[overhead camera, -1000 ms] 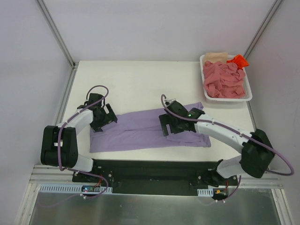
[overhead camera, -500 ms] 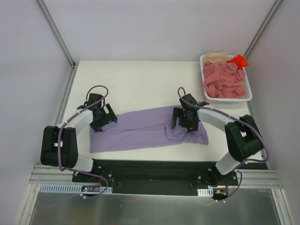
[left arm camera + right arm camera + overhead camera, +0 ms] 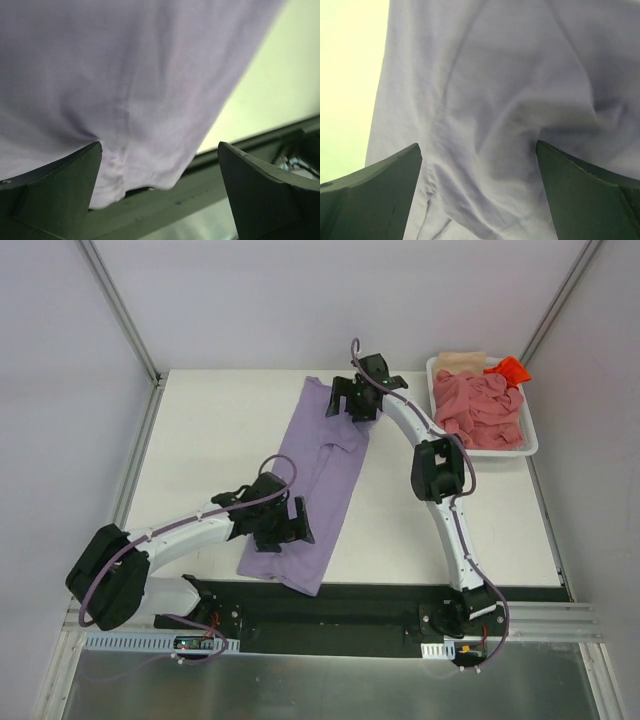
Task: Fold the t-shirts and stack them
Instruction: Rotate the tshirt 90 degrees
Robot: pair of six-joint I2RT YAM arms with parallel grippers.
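My left gripper (image 3: 285,530) sits over the near part of the lavender-purple cloth t-shirt (image 3: 325,465). In the left wrist view its two dark fingers stand wide apart with nothing clamped between them (image 3: 159,150). The purple fabric (image 3: 125,75) fills most of that view, and its hem ends close to the near edge of the white table (image 3: 220,430).

My right gripper (image 3: 350,402) is stretched out to the far end of the same shirt, near the far edge of the table. Its fingers are also spread wide (image 3: 477,150). The cloth beyond them is bunched into soft creases (image 3: 495,100), with bare table showing to the left.

The shirt is folded into a long narrow strip that runs diagonally across the middle of the table. Its far end is slightly right of centre and its near end slightly left.

In the far right corner is a white plastic basket (image 3: 485,453). It holds a crumpled salmon-pink t-shirt (image 3: 478,410), with a beige one (image 3: 460,360) and an orange-red one (image 3: 508,368) at its far side.
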